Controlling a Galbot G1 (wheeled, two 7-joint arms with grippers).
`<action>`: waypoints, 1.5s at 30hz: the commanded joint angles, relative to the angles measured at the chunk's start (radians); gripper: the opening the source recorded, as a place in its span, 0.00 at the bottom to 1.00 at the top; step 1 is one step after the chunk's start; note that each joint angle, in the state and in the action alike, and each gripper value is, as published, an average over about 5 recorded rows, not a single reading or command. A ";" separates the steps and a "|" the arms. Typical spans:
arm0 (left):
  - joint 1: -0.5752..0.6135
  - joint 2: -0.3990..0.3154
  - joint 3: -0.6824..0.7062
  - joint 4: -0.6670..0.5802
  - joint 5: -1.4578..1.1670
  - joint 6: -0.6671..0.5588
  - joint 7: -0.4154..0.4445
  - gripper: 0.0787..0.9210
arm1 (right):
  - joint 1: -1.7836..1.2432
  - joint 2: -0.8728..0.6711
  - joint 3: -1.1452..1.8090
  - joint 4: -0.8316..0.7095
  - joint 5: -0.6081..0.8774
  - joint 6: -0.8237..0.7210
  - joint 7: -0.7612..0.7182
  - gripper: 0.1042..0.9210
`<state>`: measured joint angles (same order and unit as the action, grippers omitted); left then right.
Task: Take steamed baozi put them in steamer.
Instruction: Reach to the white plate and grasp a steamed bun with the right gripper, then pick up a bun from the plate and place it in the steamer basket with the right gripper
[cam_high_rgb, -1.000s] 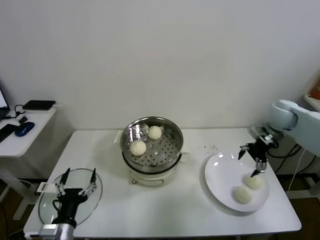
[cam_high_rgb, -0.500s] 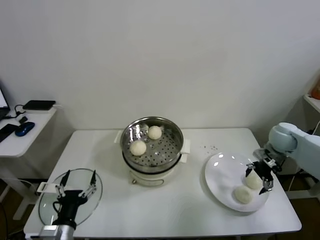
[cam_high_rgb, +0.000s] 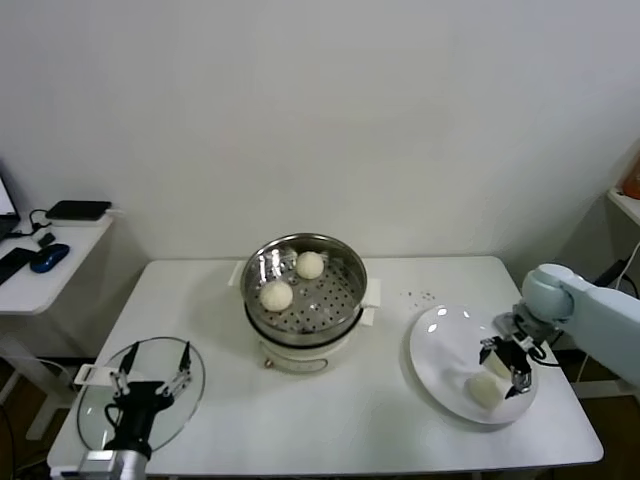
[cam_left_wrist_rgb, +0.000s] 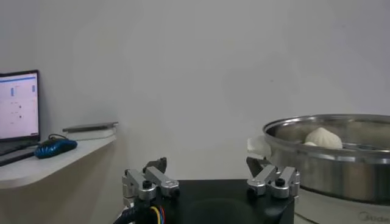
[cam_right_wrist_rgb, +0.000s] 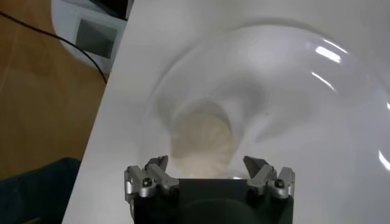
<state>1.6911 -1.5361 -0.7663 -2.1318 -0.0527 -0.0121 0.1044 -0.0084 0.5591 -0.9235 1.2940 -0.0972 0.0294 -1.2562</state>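
Note:
The steel steamer (cam_high_rgb: 306, 300) stands mid-table on its cream base and holds two baozi (cam_high_rgb: 311, 264) (cam_high_rgb: 276, 295). Two more baozi lie on the white plate (cam_high_rgb: 440, 350) at the right: one (cam_high_rgb: 484, 390) near the front, one (cam_high_rgb: 498, 362) just behind it. My right gripper (cam_high_rgb: 506, 364) is low over the plate, open, with its fingers on either side of the rear baozi. In the right wrist view that baozi (cam_right_wrist_rgb: 203, 141) lies between the spread fingers of the right gripper (cam_right_wrist_rgb: 207, 168). My left gripper (cam_high_rgb: 150, 375) is parked open over the glass lid (cam_high_rgb: 100, 400).
A side desk (cam_high_rgb: 40, 275) at the far left carries a mouse and cables. The left wrist view shows the left gripper (cam_left_wrist_rgb: 207, 173), the steamer rim (cam_left_wrist_rgb: 329, 125) and a laptop (cam_left_wrist_rgb: 18, 103). The plate sits near the table's right front edge.
My right gripper has come down from above the plate's far rim and moved in around the rear baozi on the plate. The left arm has not moved.

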 joint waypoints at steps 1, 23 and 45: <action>-0.005 0.000 0.001 0.005 0.001 0.003 0.001 0.88 | -0.034 0.015 0.019 -0.005 -0.015 0.002 0.011 0.88; -0.011 -0.001 0.002 0.009 0.001 0.006 0.001 0.88 | -0.044 0.033 0.018 -0.013 -0.038 0.002 0.009 0.85; -0.016 -0.002 0.005 0.004 0.005 0.009 0.000 0.88 | 0.133 0.022 -0.025 0.090 0.024 0.047 -0.022 0.62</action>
<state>1.6754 -1.5371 -0.7632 -2.1254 -0.0496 -0.0041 0.1049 -0.0033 0.5790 -0.9090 1.3180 -0.1058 0.0495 -1.2625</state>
